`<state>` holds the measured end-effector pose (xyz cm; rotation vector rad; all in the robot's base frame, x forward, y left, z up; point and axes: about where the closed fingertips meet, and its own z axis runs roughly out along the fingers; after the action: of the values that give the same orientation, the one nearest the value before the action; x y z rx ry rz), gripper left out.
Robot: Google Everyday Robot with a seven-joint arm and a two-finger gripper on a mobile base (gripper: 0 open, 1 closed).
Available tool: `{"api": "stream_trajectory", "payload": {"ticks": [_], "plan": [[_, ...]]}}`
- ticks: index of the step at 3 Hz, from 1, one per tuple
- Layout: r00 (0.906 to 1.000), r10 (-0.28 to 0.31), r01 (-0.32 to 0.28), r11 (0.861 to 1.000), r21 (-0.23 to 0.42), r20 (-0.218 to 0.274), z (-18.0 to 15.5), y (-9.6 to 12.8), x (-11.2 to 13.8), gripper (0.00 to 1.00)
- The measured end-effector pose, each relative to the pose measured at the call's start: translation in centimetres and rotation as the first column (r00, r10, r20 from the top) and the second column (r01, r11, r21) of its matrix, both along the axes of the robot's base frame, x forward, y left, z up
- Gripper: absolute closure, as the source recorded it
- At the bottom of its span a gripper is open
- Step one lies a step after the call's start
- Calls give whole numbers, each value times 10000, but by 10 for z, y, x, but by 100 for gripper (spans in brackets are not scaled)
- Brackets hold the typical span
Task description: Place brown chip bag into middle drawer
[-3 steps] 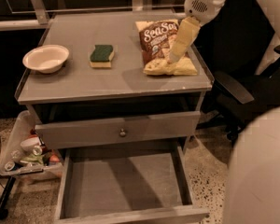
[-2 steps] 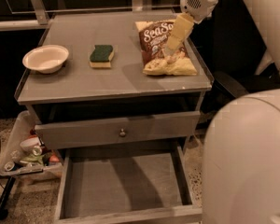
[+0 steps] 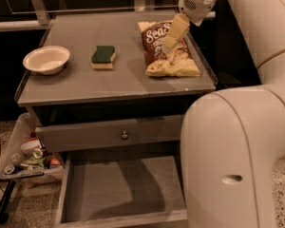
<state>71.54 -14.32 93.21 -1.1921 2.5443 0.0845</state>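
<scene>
Pointing down over the upper part of the brown chip bag (image 3: 180, 61), the gripper (image 3: 170, 41) sits at the back right of the cabinet top (image 3: 133, 82). Whether it is clenched or released cannot be told; possibly touching the bag. The bag lies flat, right of the sponge (image 3: 103, 57) and white bowl (image 3: 46, 59). The middle drawer (image 3: 123, 189) stands pulled out below.

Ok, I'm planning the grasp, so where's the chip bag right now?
In the camera view the chip bag lies on the right side of the cabinet top, right of the sponge, with the gripper just over its upper half.
</scene>
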Motion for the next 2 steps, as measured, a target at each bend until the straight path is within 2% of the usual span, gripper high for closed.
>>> {"api": "stream_trajectory", "payload": {"ticks": [2], "plan": [[9989,-476,476,9989,55,-24,-18,3,26,0]]}}
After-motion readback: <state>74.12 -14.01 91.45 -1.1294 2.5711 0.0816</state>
